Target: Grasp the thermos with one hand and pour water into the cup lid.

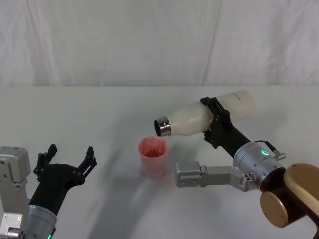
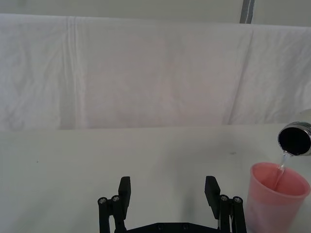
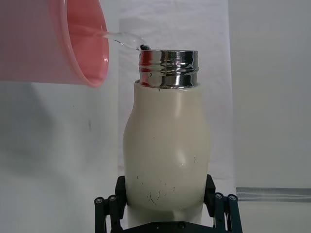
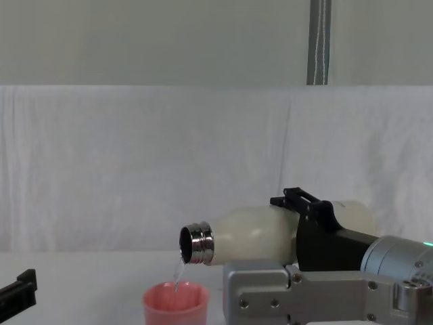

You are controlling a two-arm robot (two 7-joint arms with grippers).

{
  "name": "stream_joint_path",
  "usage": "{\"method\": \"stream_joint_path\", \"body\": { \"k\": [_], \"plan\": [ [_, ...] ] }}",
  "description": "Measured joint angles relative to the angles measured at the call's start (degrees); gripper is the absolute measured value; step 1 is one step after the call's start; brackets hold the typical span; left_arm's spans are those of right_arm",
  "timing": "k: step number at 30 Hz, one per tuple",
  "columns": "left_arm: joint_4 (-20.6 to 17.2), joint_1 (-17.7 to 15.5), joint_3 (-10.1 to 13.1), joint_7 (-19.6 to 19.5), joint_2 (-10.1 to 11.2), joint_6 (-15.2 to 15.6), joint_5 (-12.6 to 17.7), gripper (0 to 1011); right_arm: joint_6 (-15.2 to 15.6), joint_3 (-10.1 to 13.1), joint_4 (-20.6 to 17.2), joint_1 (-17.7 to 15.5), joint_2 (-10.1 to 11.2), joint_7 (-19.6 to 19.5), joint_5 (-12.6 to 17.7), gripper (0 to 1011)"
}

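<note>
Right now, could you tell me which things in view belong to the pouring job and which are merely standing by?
In use:
- thermos, tipped, water running from its neck
- cup lid, upright beneath the neck
- right gripper, shut on the thermos

Standing by:
- left gripper, open, beside the cup lid
- table

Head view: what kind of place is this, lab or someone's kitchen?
Likely a lab test bench, not a kitchen: a plain white table, a white cloth backdrop behind it, and nothing out but the thermos and cup lid.

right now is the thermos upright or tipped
Tipped: the right pincer holds the thermos nearly horizontal, its neck over the cup lid, water streaming in.
</note>
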Motion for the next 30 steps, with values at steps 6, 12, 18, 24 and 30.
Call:
{"method": "stream_joint_path", "body": {
  "k": [6, 12, 18, 24, 30],
  "plan": [
    [0.0, 0.0, 0.0, 0.0, 0.0, 0.0, 0.0, 1001, 0.04, -0.05, -0.47, -0.03, 0.17, 0.06, -0.15, 950],
    [0.0, 0.0, 0.0, 0.0, 0.0, 0.0, 0.0, 1001, 0.07, -0.02, -0.95, -0.17, 0.4, 0.19, -0.22, 950],
    [0.0, 0.0, 0.0, 0.0, 0.0, 0.0, 0.0, 1001, 0.17, 0.02, -1.15, -0.21, 0.47, 0.26, -0.31, 950],
    [0.0, 0.0, 0.0, 0.0, 0.0, 0.0, 0.0, 1001, 0.28, 0.06, -1.38, -0.21, 0.54, 0.32, -0.47, 950],
    [0.0, 0.0, 0.0, 0.0, 0.0, 0.0, 0.0, 1001, 0.28, 0.1, -1.44, -0.21, 0.56, 0.34, -0.47, 950]
  ]
}}
